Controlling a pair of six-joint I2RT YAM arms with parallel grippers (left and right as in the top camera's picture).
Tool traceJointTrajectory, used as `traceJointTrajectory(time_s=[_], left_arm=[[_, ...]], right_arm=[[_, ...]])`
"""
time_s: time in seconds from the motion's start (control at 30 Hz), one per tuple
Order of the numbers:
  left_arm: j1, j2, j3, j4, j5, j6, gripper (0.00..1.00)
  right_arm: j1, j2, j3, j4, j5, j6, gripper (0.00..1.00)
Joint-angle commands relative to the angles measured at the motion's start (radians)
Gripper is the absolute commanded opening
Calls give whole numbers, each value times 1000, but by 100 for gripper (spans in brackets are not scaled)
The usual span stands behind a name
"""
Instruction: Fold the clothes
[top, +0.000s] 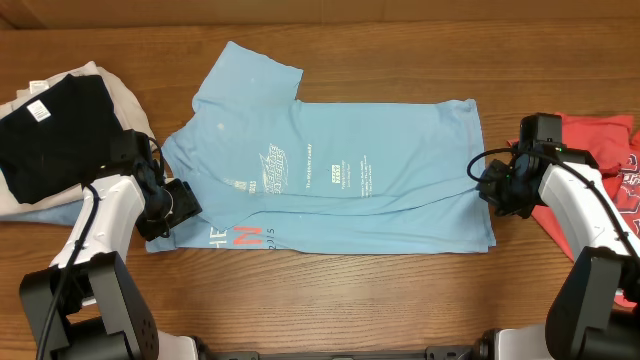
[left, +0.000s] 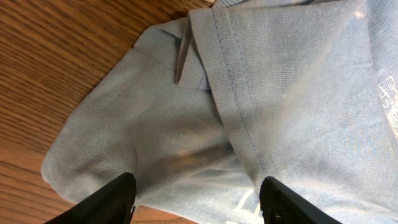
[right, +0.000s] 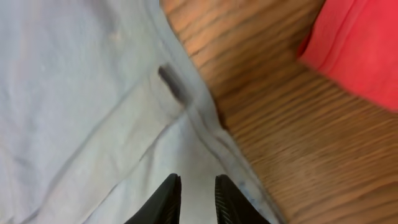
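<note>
Spanning side to side, shirt has left gripper spread over one end; right gripper at other, grip indeterminate.

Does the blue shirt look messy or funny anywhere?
Yes. The light blue T-shirt is folded crookedly. Its bottom layer pokes out along the edge nearest the robot, showing lettering at the left, and one sleeve sticks out at a slant at the far left corner.
</note>
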Motion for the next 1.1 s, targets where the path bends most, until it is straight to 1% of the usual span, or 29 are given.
traceJointTrajectory(time_s=[0.0, 0.07, 0.13, 0.23, 0.33, 0.47, 0.77, 0.9, 1.07], left_arm=[[4, -16, 19, -2, 11, 20, 67], [4, -16, 19, -2, 11, 20, 67], [4, -16, 19, -3, 11, 20, 67], [4, -16, 19, -3, 11, 19, 67], [4, -16, 19, -2, 11, 19, 67], [4, -16, 19, 2, 11, 19, 68], [4, -16, 19, 1, 11, 19, 67], [4, -16, 19, 0, 11, 19, 67], [4, -16, 19, 4, 29, 20, 66]], right_arm=[[3, 3, 5, 34, 43, 6, 23], [4, 3, 5, 53, 31, 6, 24], [4, 3, 5, 55, -27, -3, 24], [15, 3, 5, 29, -213, -123, 23], [62, 3, 5, -10, -295, -205, 23], [176, 3, 5, -32, -317, -269, 23], [501, 5, 5, 6, -321, -413, 22], [624, 11, 5, 63, -321, -418, 23], [737, 48, 7, 160, -320, -417, 28]])
